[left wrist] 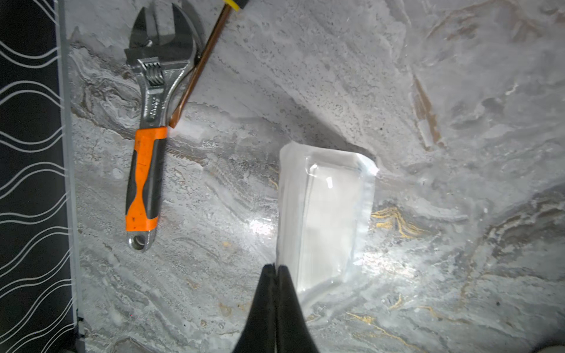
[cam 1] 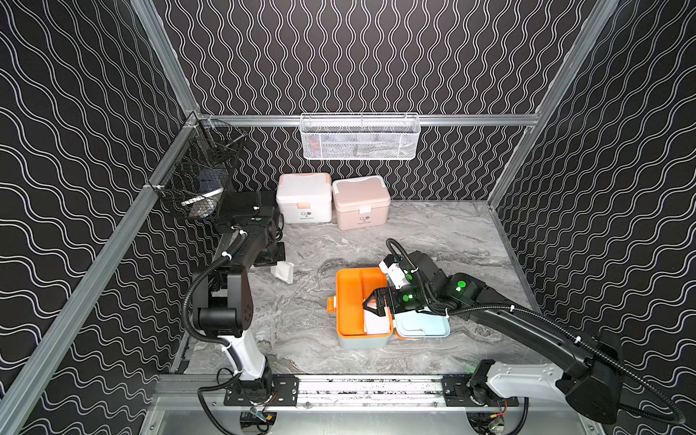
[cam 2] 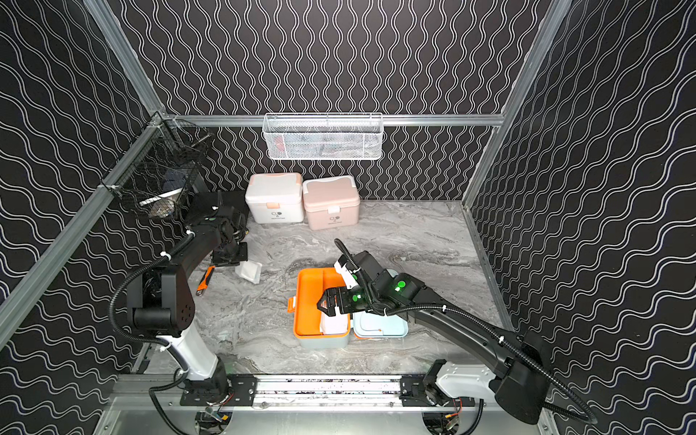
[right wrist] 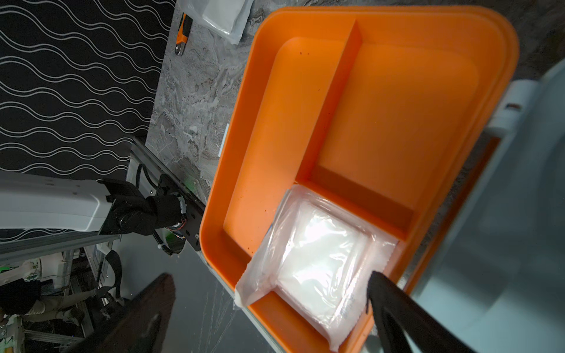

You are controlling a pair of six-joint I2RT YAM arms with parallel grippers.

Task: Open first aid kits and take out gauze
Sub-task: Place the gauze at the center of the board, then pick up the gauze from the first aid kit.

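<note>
Gauze packet [left wrist: 324, 220] hangs above the worktop [cam 1: 433, 233] toward its left edge, about midway between front and back. The left gripper [left wrist: 276, 270] has its jaws pressed together on it. Its tips sit at the packet's border and hold it there. An orange-handled wrench [cam 2: 205, 280] lies nearer the left edge, apart from the packet, with a screwdriver [left wrist: 198, 64] shaft lying against its head.

Against the back edge, left of centre, the white kit [cam 1: 304, 197] and the pink kit [cam 1: 360, 203] stand side by side with lids down.

Near the middle of the front edge the light blue kit [cam 1: 363, 341] is open. Its lid [cam 1: 422, 325] is folded out to the right and its orange tray [cam 1: 350, 297] is exposed. A second gauze packet [right wrist: 318, 262] rests in the tray's front right compartment, one corner poking over the rim.

The right gripper [cam 1: 371, 304] hangs over this packet with its jaws spread wide and grasps nothing. One of its fingers [right wrist: 397, 305] is at the packet's edge, and the other is out beyond the tray's rim.
</note>
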